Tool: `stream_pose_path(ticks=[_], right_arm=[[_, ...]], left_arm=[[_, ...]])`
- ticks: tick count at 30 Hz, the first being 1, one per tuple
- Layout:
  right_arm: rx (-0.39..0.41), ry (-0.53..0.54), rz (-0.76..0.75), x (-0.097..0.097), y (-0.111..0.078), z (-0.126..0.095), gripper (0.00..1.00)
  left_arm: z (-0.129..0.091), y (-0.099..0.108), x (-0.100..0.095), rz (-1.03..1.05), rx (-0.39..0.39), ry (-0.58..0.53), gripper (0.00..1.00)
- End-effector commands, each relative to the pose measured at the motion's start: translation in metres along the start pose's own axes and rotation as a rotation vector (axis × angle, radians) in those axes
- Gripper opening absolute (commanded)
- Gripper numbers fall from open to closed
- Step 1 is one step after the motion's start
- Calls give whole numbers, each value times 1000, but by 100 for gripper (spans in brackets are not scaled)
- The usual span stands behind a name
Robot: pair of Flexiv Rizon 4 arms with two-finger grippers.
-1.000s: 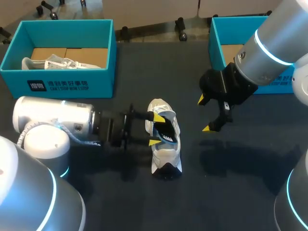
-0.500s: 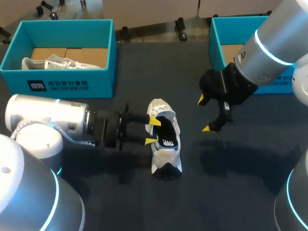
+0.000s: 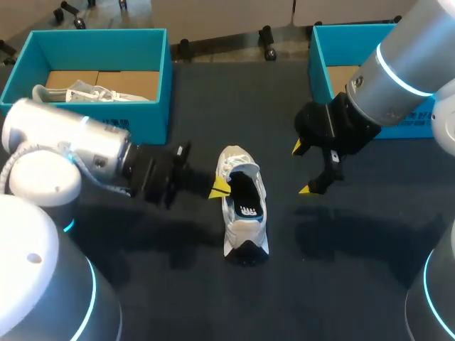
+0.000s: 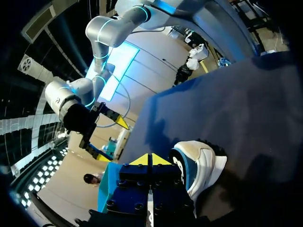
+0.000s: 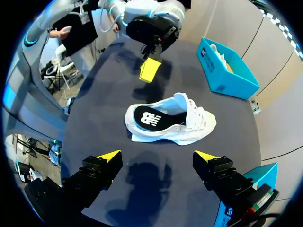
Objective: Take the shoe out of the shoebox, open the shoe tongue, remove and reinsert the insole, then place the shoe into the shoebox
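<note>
Left gripper (image 3: 219, 188): tips pressed together, nothing between them, sitting just beside the shoe (image 3: 242, 227) at its left flank, level with the opening.

Right gripper (image 3: 303, 169): fingers spread, empty, off the shoe's right side, near but clear of it. It looks raised off the table (image 3: 341, 284).

- Shoe is upright on its sole mid-table, outside both boxes.
- Long axis runs near-to-far from the robot. Laced toe end looks to be the far end, heel the near end.
- The left gripper's line of approach therefore crosses the long axis, straight into the side wall at the opening.
- Insole (image 3: 246, 199) lies flat inside, dark, logo visible at the heel end.
- Left arm is the nearer one. The right has the wider view down into the opening.

Surroundings:
- Left box (image 3: 99, 117) is at the far left with a second shoe (image 3: 75, 92) in it.
- Right box (image 3: 320, 64) is at the far right, partly behind the right arm.
- Nothing lies between either gripper and the shoe.

Judgement: a closed left tip could hook the collar or insole edge. Risk is shoving the shoe sideways, since nothing braces it.
</note>
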State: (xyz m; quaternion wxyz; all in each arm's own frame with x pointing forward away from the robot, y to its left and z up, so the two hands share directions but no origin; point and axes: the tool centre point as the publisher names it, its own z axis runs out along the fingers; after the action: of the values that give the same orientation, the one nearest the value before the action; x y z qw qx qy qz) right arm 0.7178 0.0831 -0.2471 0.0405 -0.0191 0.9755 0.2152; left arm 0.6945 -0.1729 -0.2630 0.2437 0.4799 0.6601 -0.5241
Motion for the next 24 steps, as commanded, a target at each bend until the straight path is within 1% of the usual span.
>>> stream_pose_path(ticks=[1,4,7,9,14,16,21,24], right_arm=[[-1,0,-1,0,0,1,100],[-1,0,-1,0,0,1,100],[-1,0,-1,0,0,1,100],[-1,0,-1,0,0,1,100],[-1,0,-1,0,0,1,100],[-1,0,-1,0,0,1,100],[-1,0,-1,0,0,1,100],[-1,0,-1,0,0,1,100]], left_arm=[[-4,7,-7,8,27,131,0],[-4,8,-9,17,41,166,0],[-4,9,-13,35,55,225,0],[-5,11,-16,30,80,277,0],[-8,11,-20,62,93,420,0],[-9,12,-22,75,96,458,0],[-15,6,-36,65,121,517,0],[-18,3,-46,73,119,555,0]])
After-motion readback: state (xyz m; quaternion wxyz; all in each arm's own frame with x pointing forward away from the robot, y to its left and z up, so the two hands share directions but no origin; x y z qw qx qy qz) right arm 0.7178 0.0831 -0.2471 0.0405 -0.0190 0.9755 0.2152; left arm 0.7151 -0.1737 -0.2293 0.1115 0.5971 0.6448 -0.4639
